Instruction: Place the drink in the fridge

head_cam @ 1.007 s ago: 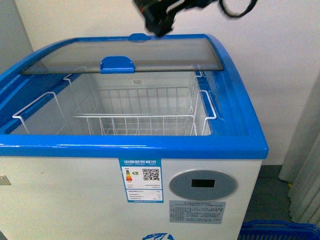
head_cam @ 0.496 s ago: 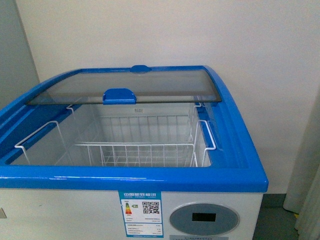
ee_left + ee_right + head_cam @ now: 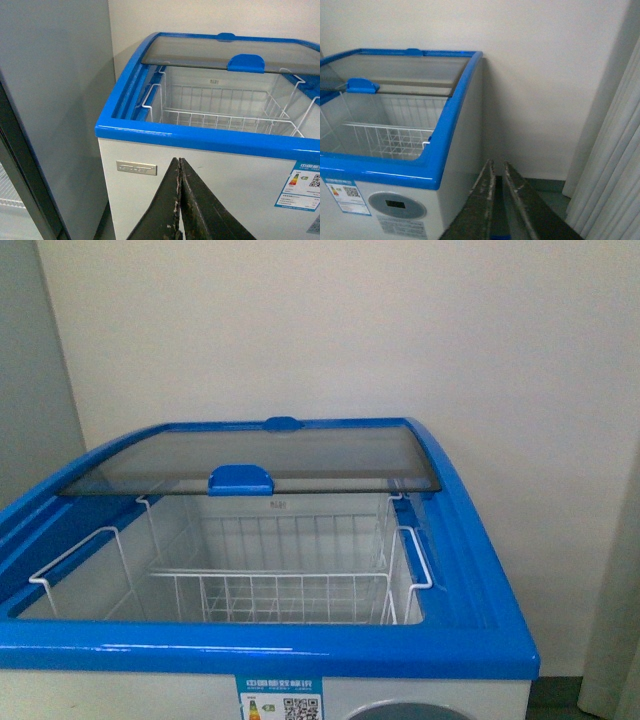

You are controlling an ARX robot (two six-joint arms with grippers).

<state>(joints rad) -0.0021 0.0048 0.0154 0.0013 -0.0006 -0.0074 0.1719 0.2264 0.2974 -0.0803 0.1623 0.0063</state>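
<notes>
The fridge [image 3: 470, 640], a white chest freezer with a blue rim, fills the front view with its glass lid [image 3: 300, 455] slid back and a white wire basket [image 3: 270, 600] bare inside. The drink is out of view. Neither arm shows in the front view. My left gripper [image 3: 179, 162] is shut with nothing in it, low in front of the fridge [image 3: 210, 165] near its front left corner. My right gripper [image 3: 497, 167] is open a narrow gap and holds nothing, off the fridge's [image 3: 462, 150] right side, above the floor.
A tall grey cabinet [image 3: 55, 115] stands close to the fridge's left side. Pale curtains [image 3: 610, 165] hang to the right, with a white wall [image 3: 350, 330] behind. A blue object [image 3: 499, 236] shows low between the right fingers.
The front view has tilted upward: the fridge has dropped in the picture and its grey display is nearly gone. The dark arm part seen at the top a second ago has left the view.
</notes>
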